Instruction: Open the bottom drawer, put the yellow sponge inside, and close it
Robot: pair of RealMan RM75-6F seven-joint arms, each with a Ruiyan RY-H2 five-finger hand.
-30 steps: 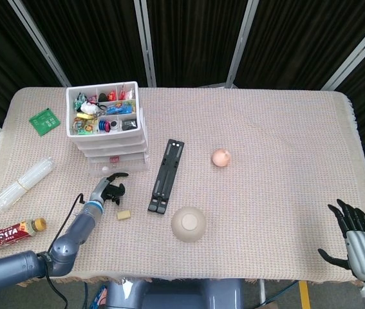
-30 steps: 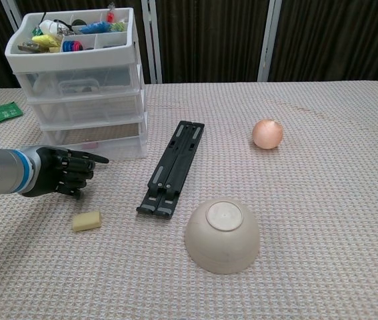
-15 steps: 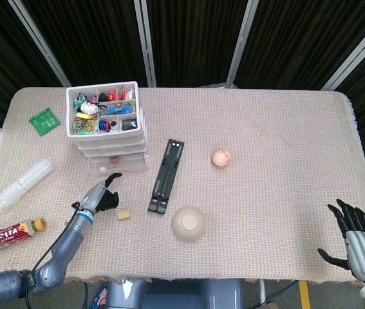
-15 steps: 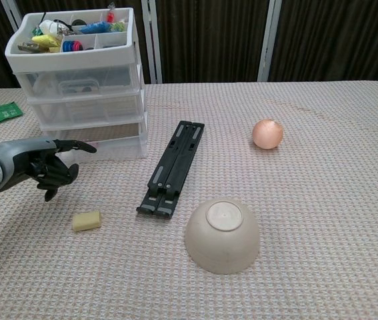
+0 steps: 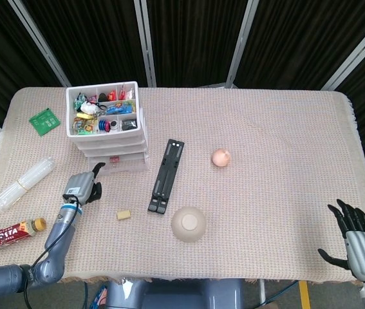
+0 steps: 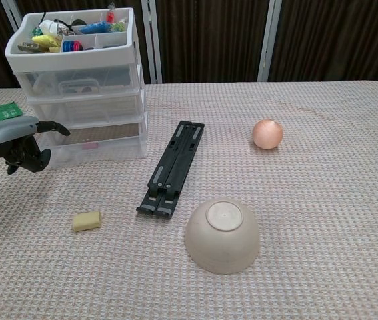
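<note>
Risk: left hand (image 6: 17, 143), fingers curled with one extended, empty, may slip off bottom drawer (image 6: 99, 144) just beside it, shifting the drawer unit (image 6: 82, 87).

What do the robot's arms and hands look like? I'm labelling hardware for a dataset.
The left hand has a silver-grey back and black fingers, with a blue band at the wrist, a grey rounded arm and a thin black cable alongside. The right hand matches: ribbed silver back, black fingers; its arm is out of frame.

yellow sponge (image 6: 86, 221) lies before closed bottom drawer (image 6: 99, 145).
</note>
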